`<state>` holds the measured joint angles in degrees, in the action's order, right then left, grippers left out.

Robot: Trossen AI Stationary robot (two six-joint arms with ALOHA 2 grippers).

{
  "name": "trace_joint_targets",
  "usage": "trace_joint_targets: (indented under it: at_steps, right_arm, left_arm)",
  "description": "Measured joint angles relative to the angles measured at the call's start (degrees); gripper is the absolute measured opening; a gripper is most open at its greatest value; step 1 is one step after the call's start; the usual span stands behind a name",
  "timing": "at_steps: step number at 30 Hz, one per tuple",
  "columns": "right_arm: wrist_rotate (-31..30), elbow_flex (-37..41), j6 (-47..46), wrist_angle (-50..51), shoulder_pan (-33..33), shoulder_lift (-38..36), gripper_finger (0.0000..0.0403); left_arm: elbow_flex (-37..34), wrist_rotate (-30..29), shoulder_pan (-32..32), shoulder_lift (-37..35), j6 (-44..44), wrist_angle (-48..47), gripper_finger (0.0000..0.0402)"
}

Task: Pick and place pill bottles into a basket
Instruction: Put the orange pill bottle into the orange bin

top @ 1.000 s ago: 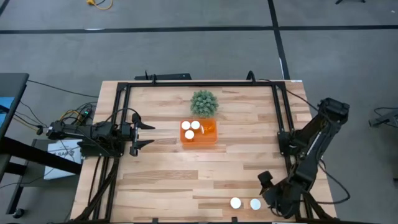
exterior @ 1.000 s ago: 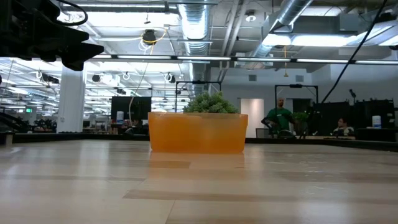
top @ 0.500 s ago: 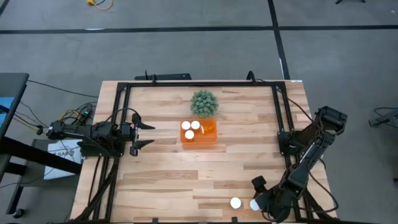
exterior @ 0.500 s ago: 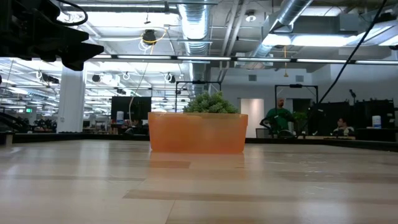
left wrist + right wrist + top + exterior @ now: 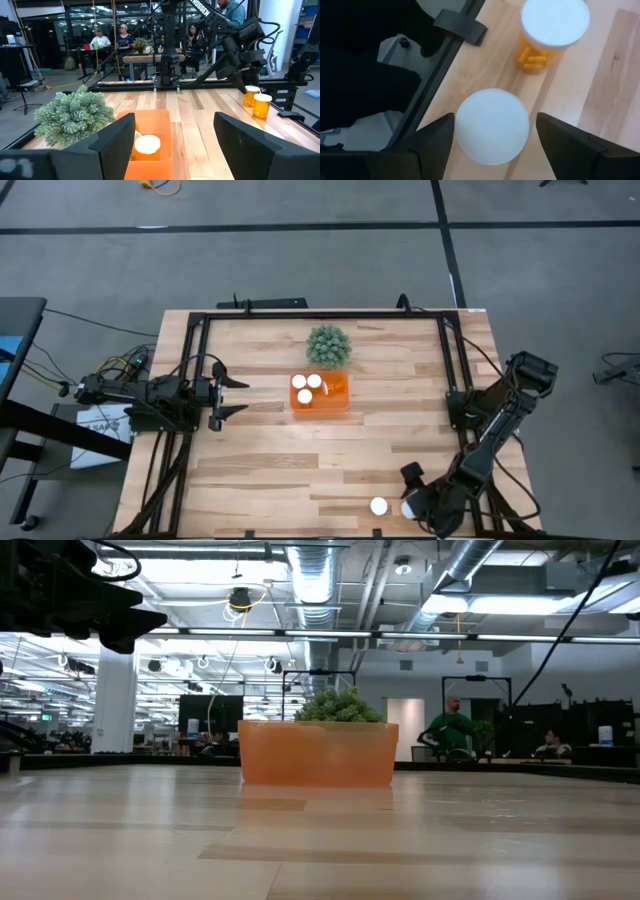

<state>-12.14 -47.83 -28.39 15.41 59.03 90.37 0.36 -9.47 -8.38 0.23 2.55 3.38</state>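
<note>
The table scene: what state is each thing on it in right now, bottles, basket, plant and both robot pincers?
Basket: upright mid-table, holding four white-capped bottles.
Bottle under the right pincer: upright, capped, between the open fingers, not gripped yet.
Second loose bottle: upright, capped, beside it near the table's front edge.
Plant: upright behind the basket.
Right pincer: open, over the bottle.
Left pincer: open, empty, waiting at the left side.

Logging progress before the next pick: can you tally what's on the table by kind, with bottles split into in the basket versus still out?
Pill bottles in the basket: 4
Pill bottles out on the table: 2, the second under the right claw
Baskets: 1
Plants: 1
Total: 8 things
</note>
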Motion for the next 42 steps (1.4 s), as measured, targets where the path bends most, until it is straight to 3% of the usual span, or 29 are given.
trace_joint_targets:
  at_steps: [9, 17, 25, 31, 42]
  right_arm:
    - [0.2, 0.0, 0.5, -0.1, -1.0, 0.0, 0.0268]
    - [0.2, 0.0, 2.0, -0.2, -1.0, 0.0, 0.0193]
    - [0.3, 0.0, 4.9, 1.8, -1.9, -1.1, 0.0202]
    - [0.2, 0.0, 6.7, 5.5, -3.8, -7.2, 0.0194]
    - [-3.1, 0.0, 15.7, 12.1, -12.3, -26.2, 0.02]
  left_arm:
    - [0.0, 0.0, 0.0, 0.0, 0.0, 0.0, 0.0261]
    - [0.0, 0.0, 0.0, 0.0, 0.0, 0.0, 0.0261]
    - [0.0, 0.1, 0.0, 0.0, 0.0, 0.0, 0.0261]
    - [0.0, 0.1, 0.0, 0.0, 0.0, 0.0, 0.0261]
    - [0.0, 0.1, 0.0, 0.0, 0.0, 0.0, 0.0261]
